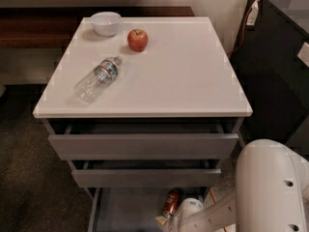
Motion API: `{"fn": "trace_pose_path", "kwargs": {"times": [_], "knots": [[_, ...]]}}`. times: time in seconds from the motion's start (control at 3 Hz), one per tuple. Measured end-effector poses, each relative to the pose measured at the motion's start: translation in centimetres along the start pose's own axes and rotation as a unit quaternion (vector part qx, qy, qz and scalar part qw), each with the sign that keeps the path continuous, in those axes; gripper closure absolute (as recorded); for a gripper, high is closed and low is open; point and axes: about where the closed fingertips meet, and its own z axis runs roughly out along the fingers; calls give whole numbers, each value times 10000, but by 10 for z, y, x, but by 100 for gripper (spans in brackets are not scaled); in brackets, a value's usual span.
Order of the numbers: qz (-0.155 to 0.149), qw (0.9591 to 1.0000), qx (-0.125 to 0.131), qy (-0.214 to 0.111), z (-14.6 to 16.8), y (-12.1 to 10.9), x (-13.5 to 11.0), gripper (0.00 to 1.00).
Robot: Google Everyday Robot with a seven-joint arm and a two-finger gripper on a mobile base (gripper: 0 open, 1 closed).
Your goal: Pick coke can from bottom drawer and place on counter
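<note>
The coke can [171,203] lies tilted on the floor of the open bottom drawer [120,207], near its right side, red with a silvery end. My white arm comes in from the lower right. Its rounded wrist [189,208] sits just right of the can, and the gripper [166,223] is at the picture's bottom edge, just below and in front of the can, mostly cut off. The white counter [183,76] tops the grey cabinet above.
On the counter lie a clear water bottle [98,78] on its side, a red apple [137,39] and a white bowl [105,22]. The two upper drawers [145,145] stand slightly open. A dark cabinet [280,66] stands to the right, and a wooden shelf [29,28] behind.
</note>
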Motion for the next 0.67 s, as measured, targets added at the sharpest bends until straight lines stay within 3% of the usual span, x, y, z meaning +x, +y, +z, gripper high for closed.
{"fn": "trace_pose_path", "kwargs": {"times": [0.67], "knots": [[3,9999,-61,129,-9,-34,13,0]]}}
